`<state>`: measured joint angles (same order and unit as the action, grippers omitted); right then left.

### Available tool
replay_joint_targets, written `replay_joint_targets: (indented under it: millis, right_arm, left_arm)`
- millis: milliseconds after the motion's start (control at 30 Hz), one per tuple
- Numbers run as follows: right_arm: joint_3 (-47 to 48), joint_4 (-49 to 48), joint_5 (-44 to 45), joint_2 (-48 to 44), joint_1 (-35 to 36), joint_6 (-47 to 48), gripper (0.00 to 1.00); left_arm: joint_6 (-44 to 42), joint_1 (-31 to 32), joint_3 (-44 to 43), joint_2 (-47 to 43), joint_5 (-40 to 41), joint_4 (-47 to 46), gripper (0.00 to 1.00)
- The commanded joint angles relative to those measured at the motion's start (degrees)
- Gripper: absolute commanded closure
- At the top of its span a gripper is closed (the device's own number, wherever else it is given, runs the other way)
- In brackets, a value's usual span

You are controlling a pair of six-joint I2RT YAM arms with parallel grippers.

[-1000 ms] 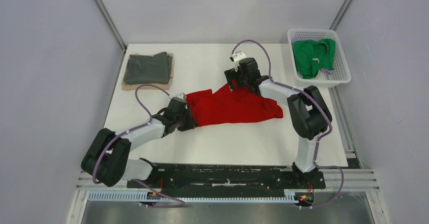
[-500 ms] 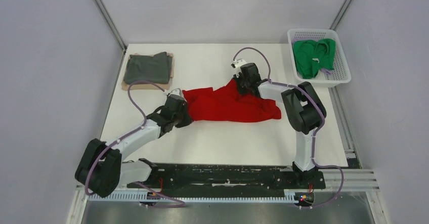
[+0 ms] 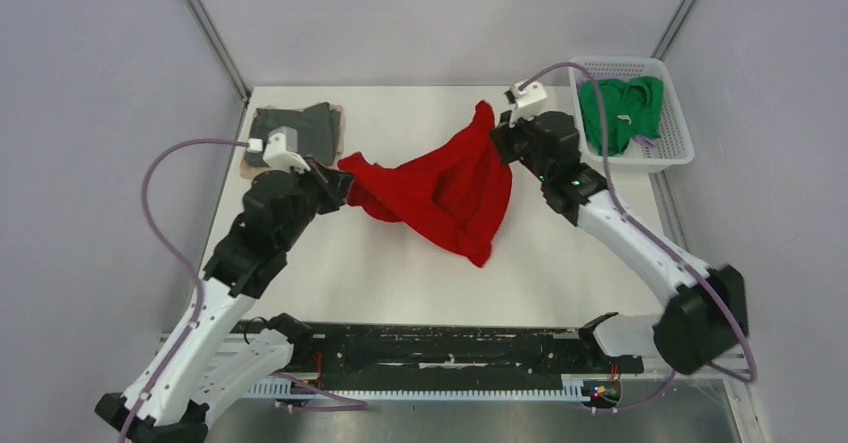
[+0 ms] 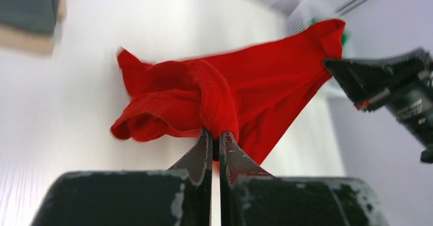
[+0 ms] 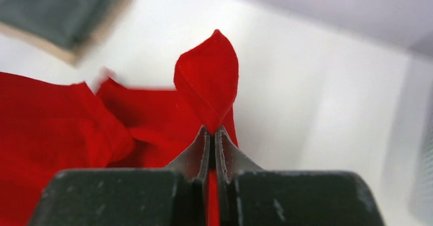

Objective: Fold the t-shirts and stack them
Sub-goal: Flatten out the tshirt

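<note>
While both arms hold it up over the table (image 3: 560, 273), the red t-shirt (image 3: 440, 188) hangs stretched between the two grippers. Its top edge is clear of the surface; the lower fold sags toward the near side, can't tell if it touches down.
- The left gripper (image 4: 215, 134) has its jaws pressed together on a bunched ribbed edge at the shirt's left end.
- The right gripper (image 5: 212, 130) is pinched on a pointed corner at the far right end, with cloth poking up past the fingertips.
- The dark grey t-shirt (image 3: 300, 128) lies folded on the tan t-shirt (image 3: 246, 168) in the far left corner, just behind the left gripper.
- The green t-shirt (image 3: 620, 108) is crumpled in the white basket (image 3: 680, 151), just right of the right gripper
</note>
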<state>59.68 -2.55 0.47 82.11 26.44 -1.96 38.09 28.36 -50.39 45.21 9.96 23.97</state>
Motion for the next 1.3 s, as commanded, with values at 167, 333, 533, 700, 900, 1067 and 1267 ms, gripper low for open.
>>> replay_joint_targets:
  millis: [167, 333, 533, 700, 900, 1067, 1267]
  right_arm:
    - [3.63, 1.39, -6.68, -31.07, 0.03, 0.87, 1.0]
    - [12.62, 7.58, -7.31, -38.0, 0.01, 1.45, 1.0]
    - [14.43, 10.24, 10.22, -44.45, 0.01, 5.12, 1.0]
    - [6.58, 11.2, 31.03, -43.89, 0.02, 4.91, 1.0]
    - [-9.01, 11.04, 47.65, -33.95, -0.24, 2.45, 1.0]
    - [-16.68, 10.81, 43.6, -17.36, -4.54, -5.29, 0.33]
    - [-17.78, 10.26, 37.61, -15.0, -5.08, -8.61, 0.02]
  left_arm:
    - [-7.35, 0.07, -26.39, -4.05, -11.04, -3.08, 0.98]
    - [-10.9, 0.03, -41.77, -1.23, -16.62, 0.76, 0.98]
    - [-12.88, 0.03, -42.74, -6.4, -6.69, 2.49, 0.98]
    - [-8.89, 0.04, -31.27, -6.23, 18.8, 7.11, 0.98]
    - [2.37, -0.68, -16.78, 8.53, 37.12, 19.31, 0.98]
    - [6.41, -10.36, -13.05, 26.8, 26.29, 21.91, 0.67]
    - [2.47, -10.7, -10.43, 23.8, 18.96, 14.29, 0.0]
